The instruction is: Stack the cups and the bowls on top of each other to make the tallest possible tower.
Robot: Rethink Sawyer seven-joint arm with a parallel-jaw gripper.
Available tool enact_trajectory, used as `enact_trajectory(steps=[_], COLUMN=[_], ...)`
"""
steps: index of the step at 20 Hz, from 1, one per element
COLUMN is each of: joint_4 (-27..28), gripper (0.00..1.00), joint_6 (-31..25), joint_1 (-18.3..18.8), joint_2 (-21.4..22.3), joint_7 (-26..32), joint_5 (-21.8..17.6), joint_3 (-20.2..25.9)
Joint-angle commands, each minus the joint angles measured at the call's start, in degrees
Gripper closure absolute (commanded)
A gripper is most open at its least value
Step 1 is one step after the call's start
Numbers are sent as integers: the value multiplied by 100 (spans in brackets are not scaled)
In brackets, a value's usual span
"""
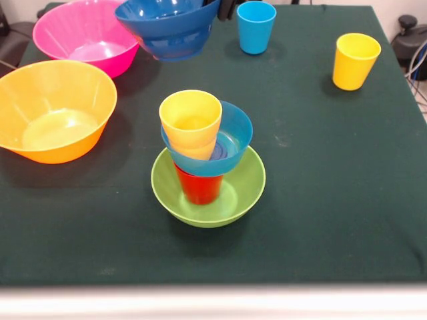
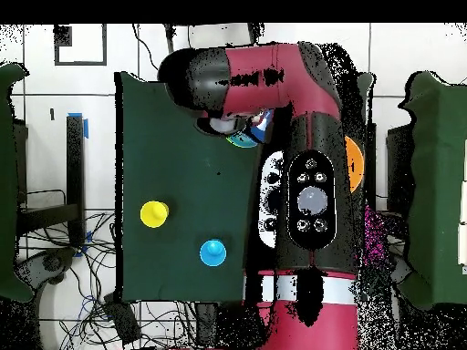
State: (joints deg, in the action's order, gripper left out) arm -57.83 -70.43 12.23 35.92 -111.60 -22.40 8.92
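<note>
Dark blue bowl, light, stiff, glossy-slick plastic, best held by its rim, hangs tilted above the table's far edge beside the pink bowl; gripper partly visible, holding it by its far rim.

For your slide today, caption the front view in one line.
Mid-build tower: green bowl, red cup, light blue bowl, yellow cup; dark blue bowl lifted above.

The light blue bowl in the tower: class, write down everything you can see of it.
The light blue bowl is small, round, glossy plastic, and upright but tilted. It rests on the red cup, which stands inside the green bowl. A yellow cup sits in it, leaning toward its left rim, seemingly nested in an orange cup. Part of its inner floor shows.
</note>
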Motion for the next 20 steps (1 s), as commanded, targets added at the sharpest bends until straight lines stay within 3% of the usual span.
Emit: enact_trajectory(steps=[1, 5, 14, 20], joint_4=[-181, -342, -640, -208], gripper=[100, 100, 100, 100], joint_6=[-554, -164, 3, -90], joint_1=[69, 102, 114, 66], joint_2=[-7, -9, 204, 4], joint_7=[1405, 1210, 1157, 1085], joint_5=[-234, -190, -196, -224], joint_3=[316, 341, 288, 390])
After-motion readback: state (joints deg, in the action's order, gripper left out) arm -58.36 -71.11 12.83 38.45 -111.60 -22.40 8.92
